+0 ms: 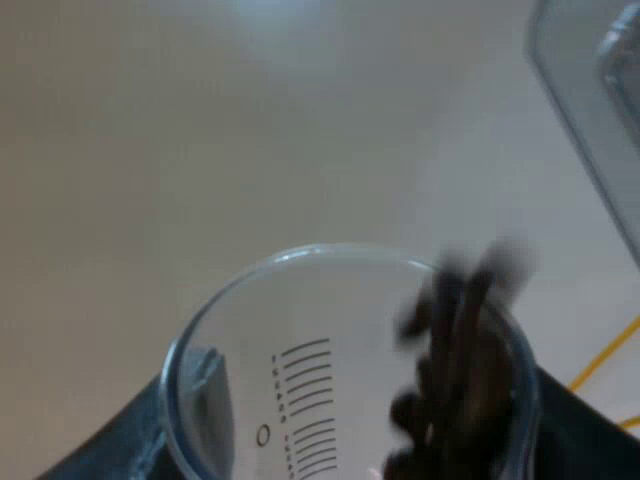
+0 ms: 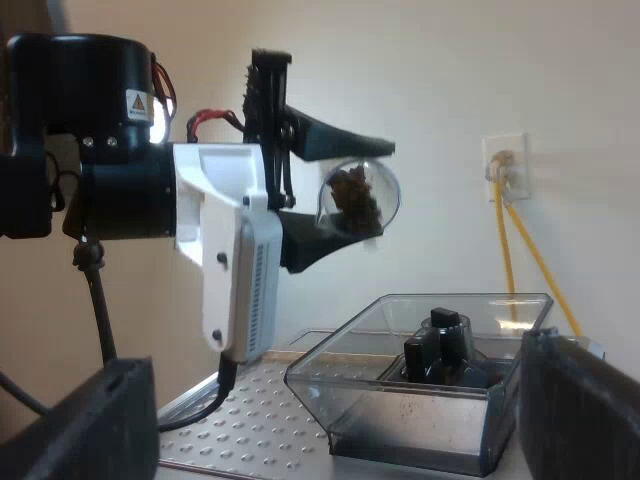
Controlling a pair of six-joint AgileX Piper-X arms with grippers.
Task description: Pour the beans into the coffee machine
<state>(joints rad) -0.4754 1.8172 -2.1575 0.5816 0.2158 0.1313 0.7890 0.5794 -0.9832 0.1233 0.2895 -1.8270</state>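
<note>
A clear measuring glass with printed scale lines holds dark coffee beans piled along one side of its wall. My left gripper is shut on the glass, a black finger on each side. From the right wrist view, the left gripper holds the glass tipped on its side, high above the open bean hopper on the espresso machine's top. The beans sit inside the glass. My right gripper is open with nothing between its fingers, level with the hopper.
The hopper is clear plastic with a dark grinder part in its middle. A perforated metal plate covers the machine's top beside it. A wall outlet is on the wall behind. A clear edge of the hopper lies beyond the glass.
</note>
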